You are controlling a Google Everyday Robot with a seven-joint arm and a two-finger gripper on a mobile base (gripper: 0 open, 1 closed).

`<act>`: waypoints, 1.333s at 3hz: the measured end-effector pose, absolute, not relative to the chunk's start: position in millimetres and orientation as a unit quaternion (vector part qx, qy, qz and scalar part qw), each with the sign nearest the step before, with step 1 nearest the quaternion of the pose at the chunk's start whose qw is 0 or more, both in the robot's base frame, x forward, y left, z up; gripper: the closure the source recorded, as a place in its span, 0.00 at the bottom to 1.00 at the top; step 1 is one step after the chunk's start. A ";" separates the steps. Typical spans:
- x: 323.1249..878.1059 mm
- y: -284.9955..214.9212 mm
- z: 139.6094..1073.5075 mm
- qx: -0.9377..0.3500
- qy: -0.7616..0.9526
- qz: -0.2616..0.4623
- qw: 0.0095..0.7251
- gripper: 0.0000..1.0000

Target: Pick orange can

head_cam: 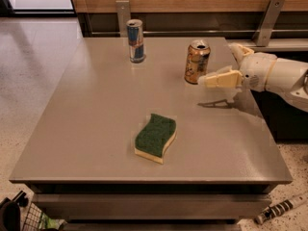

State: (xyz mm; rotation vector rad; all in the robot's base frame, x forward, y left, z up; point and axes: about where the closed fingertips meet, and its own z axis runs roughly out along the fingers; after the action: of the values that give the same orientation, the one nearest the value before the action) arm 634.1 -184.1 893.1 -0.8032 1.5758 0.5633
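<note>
The orange can [197,61] stands upright on the grey table [96,124], at the back right of its top; it is orange-gold with pale patches and a silver top. My gripper [225,65] reaches in from the right at the can's height, just right of it. It is open and empty: one pale finger [219,79] points at the can's lower right side, its tip almost at the can, and the other finger [239,50] sits farther back.
A slimmer blue-and-silver can [135,40] stands at the back of the table, left of the orange can. A green-and-yellow sponge [155,137] lies near the front middle. A wooden wall with metal brackets [267,14] runs behind the table.
</note>
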 end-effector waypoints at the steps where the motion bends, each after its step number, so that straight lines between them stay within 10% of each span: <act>1: 653.4 -173.3 878.4 -0.326 0.672 0.267 0.609 0.00; 2: 666.9 -163.3 871.1 -0.321 0.666 0.279 0.612 0.00; 4: 689.6 -130.2 872.1 -0.336 0.648 0.299 0.615 0.49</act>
State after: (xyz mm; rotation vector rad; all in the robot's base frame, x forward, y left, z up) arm 689.6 -130.2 872.1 -0.7753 1.4925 0.6889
